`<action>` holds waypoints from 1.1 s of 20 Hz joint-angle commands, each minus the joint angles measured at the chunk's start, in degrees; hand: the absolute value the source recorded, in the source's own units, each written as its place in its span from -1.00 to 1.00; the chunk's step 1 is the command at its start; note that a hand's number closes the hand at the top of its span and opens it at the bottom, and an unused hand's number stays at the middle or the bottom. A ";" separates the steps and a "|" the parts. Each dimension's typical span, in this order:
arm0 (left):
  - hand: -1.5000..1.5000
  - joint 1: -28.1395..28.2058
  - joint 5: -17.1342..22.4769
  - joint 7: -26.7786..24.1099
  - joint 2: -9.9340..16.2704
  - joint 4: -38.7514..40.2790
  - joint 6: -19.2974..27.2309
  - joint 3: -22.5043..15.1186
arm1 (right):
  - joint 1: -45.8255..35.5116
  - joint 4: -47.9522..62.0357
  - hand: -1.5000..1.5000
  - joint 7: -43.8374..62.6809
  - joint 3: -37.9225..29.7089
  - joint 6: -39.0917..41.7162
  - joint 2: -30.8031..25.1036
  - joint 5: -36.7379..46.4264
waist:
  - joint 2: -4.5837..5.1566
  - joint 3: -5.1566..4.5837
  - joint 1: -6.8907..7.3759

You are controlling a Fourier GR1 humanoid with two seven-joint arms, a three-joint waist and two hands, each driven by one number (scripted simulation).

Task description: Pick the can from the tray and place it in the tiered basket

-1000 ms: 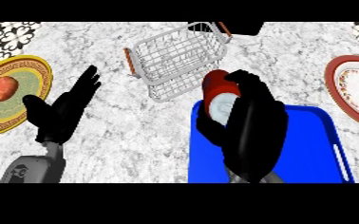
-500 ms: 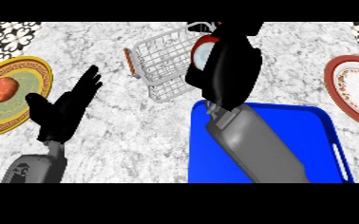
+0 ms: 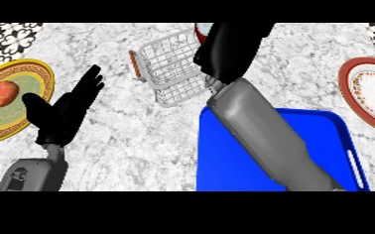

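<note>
A blue tray lies nearest, at the lower right of the marbled counter, and the grey right forearm is seen crossing it on a slant from its far-left corner. Its raised rim and a handle slot are seen to the right of that arm, with bare blue floor between. To the left, well apart across open counter, the left hand is held upright with fingers straight and spread, nothing in it. Just beyond its left side, a yellow-rimmed plate is cut by the view's edge. Farther away, the right hand is curled over the far right corner of the wire basket. A sliver of the red-rimmed can is seen in its grasp, above the basket's rim. A red-rimmed plate sits far right, clear counter between.
</note>
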 commanded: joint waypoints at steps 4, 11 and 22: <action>0.00 -0.01 -0.42 -1.44 -1.12 0.91 0.50 0.11 | -6.92 8.56 -1.00 10.53 -2.68 -13.37 0.63 -1.58 | 0.22 0.01 -0.07; 0.00 2.41 -0.71 -2.84 -0.64 0.98 -0.38 0.04 | -6.74 2.68 -1.00 10.61 -7.59 -23.16 0.63 -1.70 | -0.25 0.05 -0.34; 0.00 4.98 0.01 -2.33 -0.86 0.75 0.11 1.25 | -3.12 -9.71 -1.00 10.30 -14.22 -33.79 0.65 6.59 | -1.61 0.00 -3.99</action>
